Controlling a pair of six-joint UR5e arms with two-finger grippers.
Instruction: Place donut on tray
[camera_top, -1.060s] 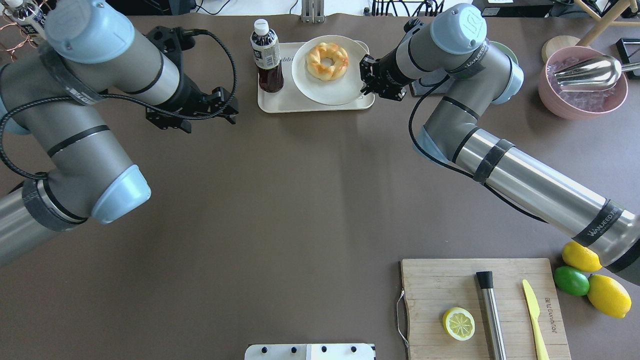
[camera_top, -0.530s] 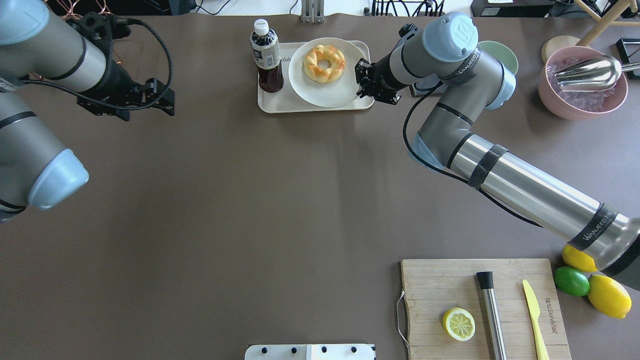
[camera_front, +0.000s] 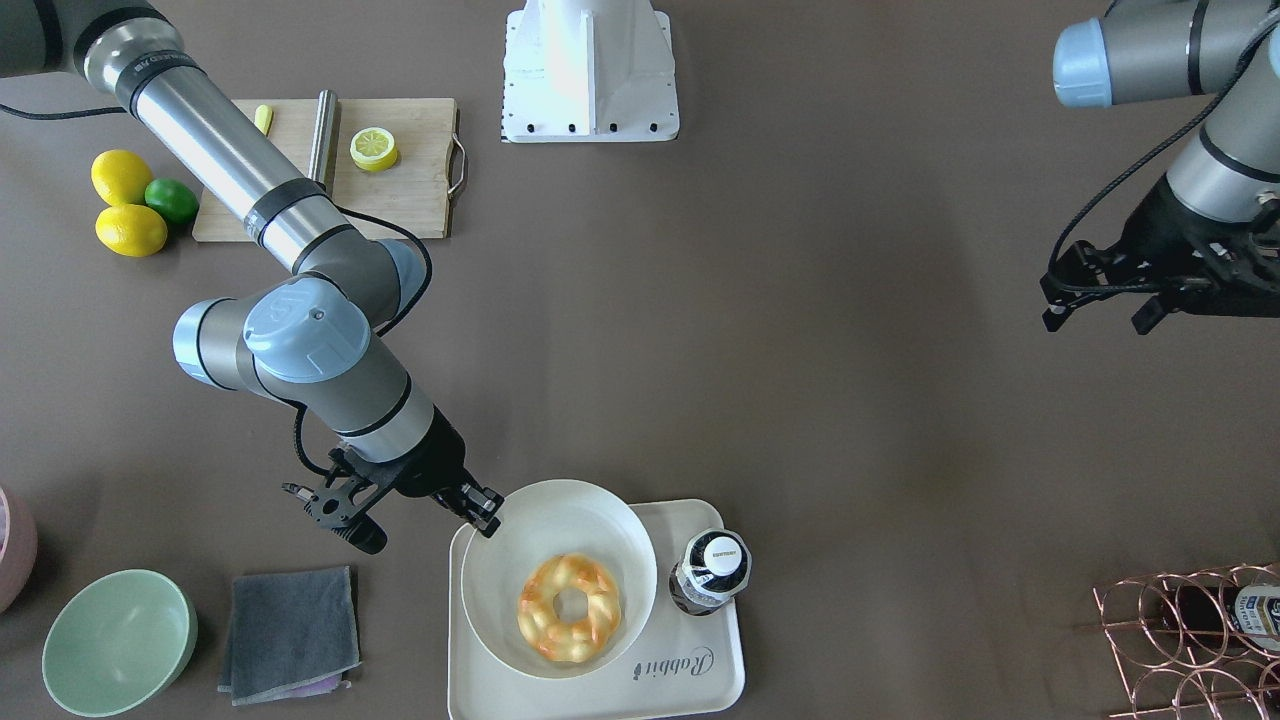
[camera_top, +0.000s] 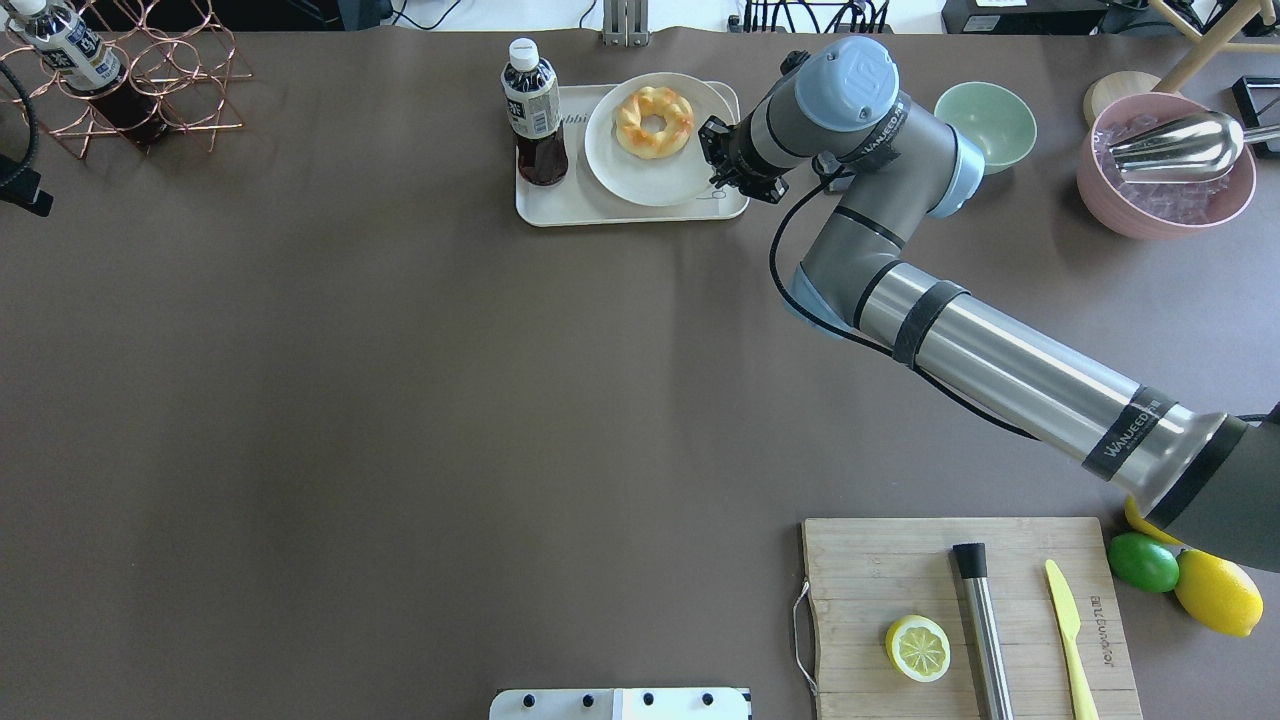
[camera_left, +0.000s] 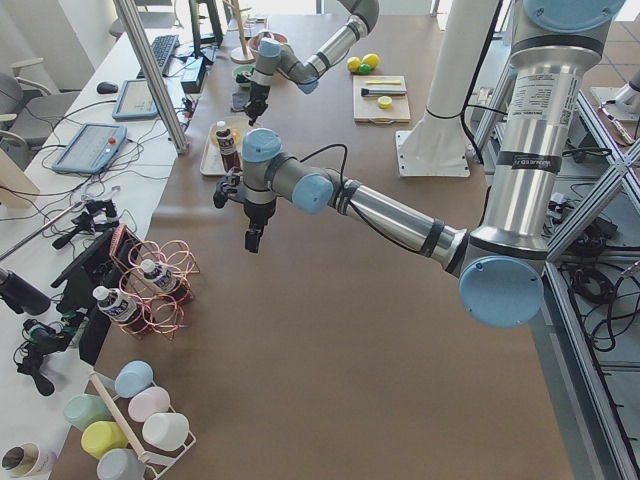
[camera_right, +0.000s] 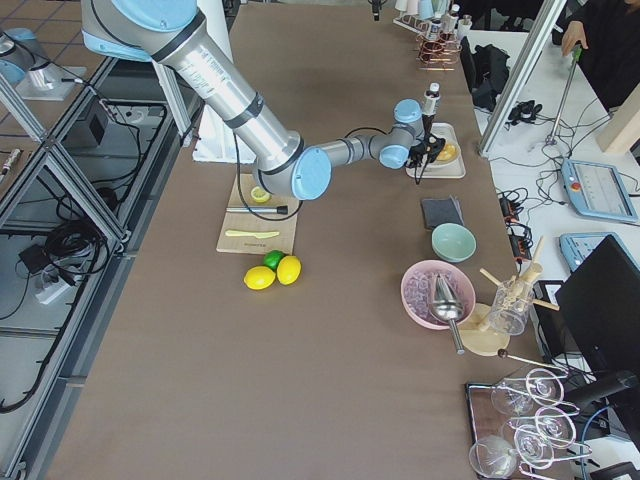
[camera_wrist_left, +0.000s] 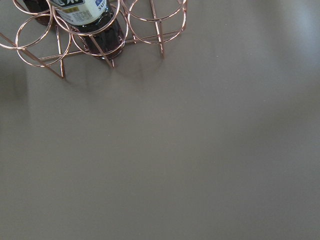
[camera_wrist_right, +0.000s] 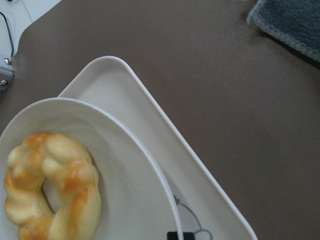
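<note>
The donut (camera_top: 654, 122), a golden braided ring, lies on a white plate (camera_top: 650, 175) that sits over the cream tray (camera_top: 620, 212) at the table's far middle. My right gripper (camera_top: 718, 160) is shut on the plate's right rim. In the front view the donut (camera_front: 570, 608) is on the plate (camera_front: 530, 520), above the tray's (camera_front: 690, 690) "Rabbit" script, with the right gripper (camera_front: 487, 520) at the rim. The right wrist view shows the donut (camera_wrist_right: 55, 190), plate (camera_wrist_right: 125, 165) and tray (camera_wrist_right: 165, 150). My left gripper (camera_front: 1095, 315) is open and empty, far off to the side.
A dark drink bottle (camera_top: 533, 110) stands on the tray's left part. A green bowl (camera_top: 985, 125) and a grey cloth (camera_front: 290, 635) lie beside the right arm. There is a pink bowl (camera_top: 1165, 165), a cutting board (camera_top: 880, 580) with a lemon half, and a copper wire rack (camera_top: 130, 70).
My right gripper has moved the plate with the donut a little lower over the tray. My left arm has drawn back to the left, almost out of the overhead view.
</note>
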